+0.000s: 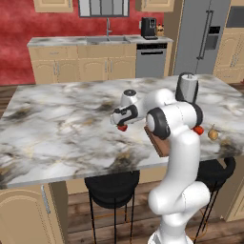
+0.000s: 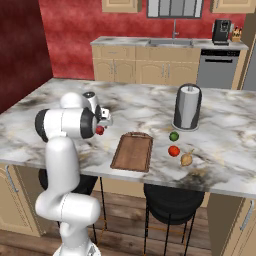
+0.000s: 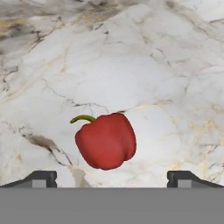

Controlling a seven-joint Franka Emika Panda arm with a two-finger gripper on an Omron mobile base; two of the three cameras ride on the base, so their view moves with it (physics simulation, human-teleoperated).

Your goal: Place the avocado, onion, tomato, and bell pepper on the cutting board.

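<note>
Four produce pieces on the marble counter [image 2: 150, 107]. Bell pepper [image 3: 106, 141] lies alone directly under the gripper [image 3: 112, 177], jaws wide, nothing held. Cutting board [image 2: 132, 151] bare, to the right of the pepper in the right base view. Beyond the board: avocado [image 2: 174, 136], tomato [image 2: 174, 151], onion [image 2: 187, 159], close together near a grey canister [image 2: 187, 107].

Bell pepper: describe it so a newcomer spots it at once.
On the marble island, look left of the cutting board, under the open pincer. The bell pepper lies there alone: red, lobed, with a curled green stem, unlike the round tomato right of the board.
</note>
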